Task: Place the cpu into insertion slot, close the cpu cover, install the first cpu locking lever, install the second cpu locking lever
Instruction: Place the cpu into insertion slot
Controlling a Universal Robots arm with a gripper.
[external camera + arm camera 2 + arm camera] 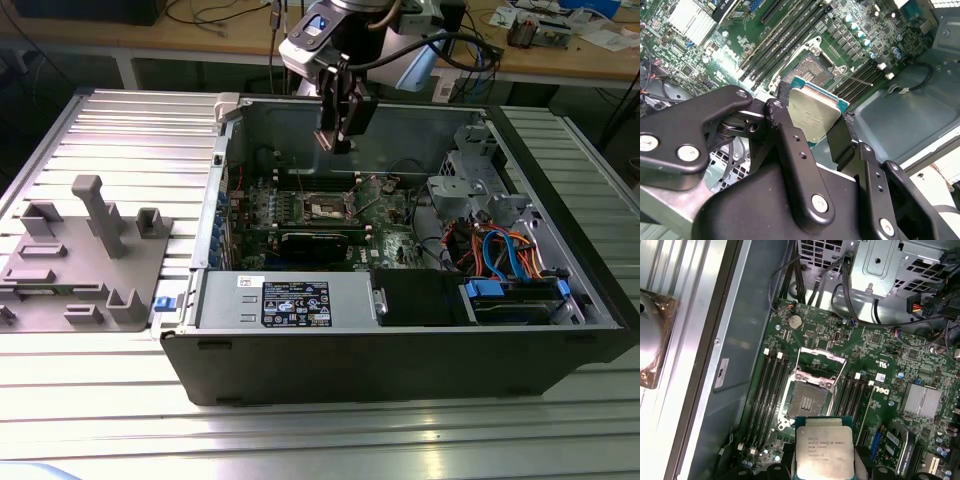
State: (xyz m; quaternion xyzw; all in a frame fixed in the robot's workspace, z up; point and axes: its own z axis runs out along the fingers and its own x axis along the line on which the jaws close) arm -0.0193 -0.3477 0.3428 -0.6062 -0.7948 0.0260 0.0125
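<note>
My gripper (pixel 336 140) hangs above the open computer case (pixel 400 370), over the green motherboard (pixel 385 215). It is shut on the cpu (pixel 823 447), a flat square chip with a silver-grey top, held by its edges between the black fingers (pixel 785 135). In the second wrist view the cpu (pixel 815 115) sits a short way off the board. The insertion slot (pixel 809 396) lies bare right beyond the chip, with its grey contact field showing. The cpu cover (pixel 821 366) stands swung open at the slot's far side. In the exterior view the insertion slot (pixel 328 207) is below the gripper.
Black memory slots (pixel 771 390) flank the socket on both sides. A finned heat sink (pixel 921 401), a metal drive cage (pixel 470 185) with coloured cables, and the power supply (pixel 290 300) fill the case. A grey fixture plate (pixel 80 265) lies on the ribbed table at the exterior view's left.
</note>
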